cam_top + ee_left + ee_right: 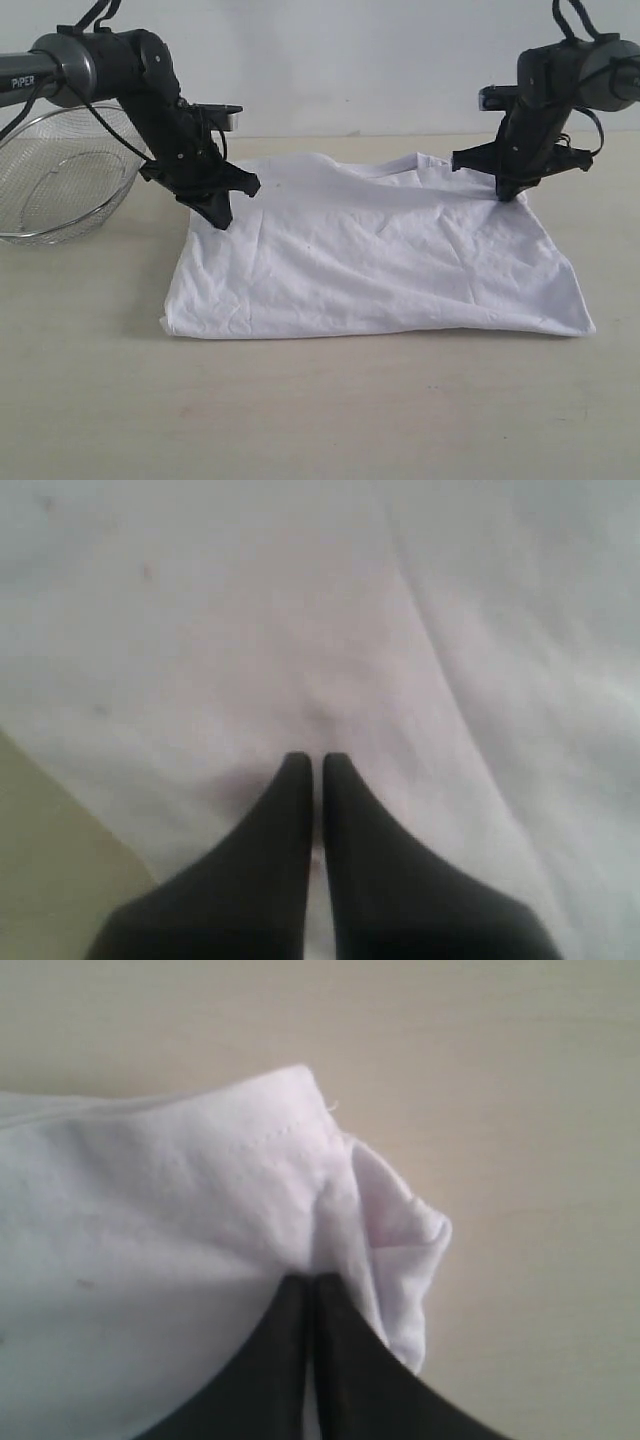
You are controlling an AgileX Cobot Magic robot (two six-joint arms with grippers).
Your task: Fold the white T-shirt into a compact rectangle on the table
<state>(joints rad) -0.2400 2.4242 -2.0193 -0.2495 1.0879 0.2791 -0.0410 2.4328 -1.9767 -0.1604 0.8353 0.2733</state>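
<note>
Well, the shirt (370, 260) lies flat near the middle of the table (320, 410), its back edge toward the far edge. It is a broad, rumpled, roughly four-sided slab with its plain side up, and no lettering shows. It looks part-folded to me, wider than a compact rectangle ought to be.

The right pincer (510, 197) sits at the shirt's back corner on its own side, clenched, with cloth gathered into a small ridge at the tips. I wouldn't call that a grasp on the shirt. The left pincer (222, 220) is down on the opposite back edge, clenched too, tips against the cloth. Whether any fabric is caught between them I cannot tell.

That is where it could go wrong. If one side has cloth and the other doesn't, a lift would raise one corner alone and the fold would land crooked. A thin pinch might also slip out mid-swing, or take only the top layer and peel the stack open.

A wire basket (60, 180) stands just beside the left arm, toward the table's far edge. A wide sweep there could knock it.
</note>
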